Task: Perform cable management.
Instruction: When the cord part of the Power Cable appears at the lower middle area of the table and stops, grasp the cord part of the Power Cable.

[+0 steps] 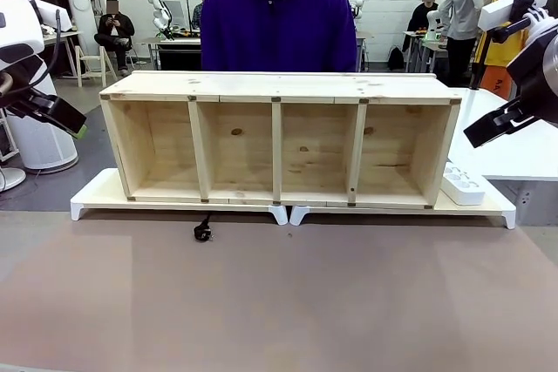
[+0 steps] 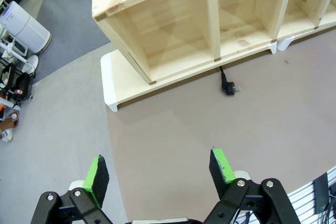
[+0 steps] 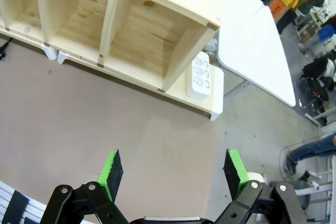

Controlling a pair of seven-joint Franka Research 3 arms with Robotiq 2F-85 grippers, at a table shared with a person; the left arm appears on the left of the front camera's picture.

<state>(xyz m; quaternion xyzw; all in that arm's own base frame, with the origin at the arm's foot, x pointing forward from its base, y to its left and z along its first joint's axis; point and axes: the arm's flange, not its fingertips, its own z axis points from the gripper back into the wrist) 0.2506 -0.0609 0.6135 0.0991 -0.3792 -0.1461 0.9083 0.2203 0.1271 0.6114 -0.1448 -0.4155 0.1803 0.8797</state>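
Observation:
The cable's black plug [image 1: 202, 231] lies on the brown table just in front of the wooden shelf [image 1: 279, 89], its thin cord running back under the shelf's white base. In the left wrist view the plug [image 2: 229, 87] lies ahead and to the right of my open left gripper [image 2: 158, 170], well apart from it. My left gripper [image 1: 65, 118] hangs in the air at the table's left side. High at the right side is my right gripper [image 1: 490, 126], and the right wrist view shows that gripper [image 3: 172, 167] open and holding nothing.
The shelf has four open compartments and stands on white risers [image 1: 105, 198]. A white power strip [image 1: 462, 185] lies on the riser at the shelf's right end. A person in a purple hoodie [image 1: 277, 19] stands behind the shelf. A white table [image 3: 252, 40] stands to the right.

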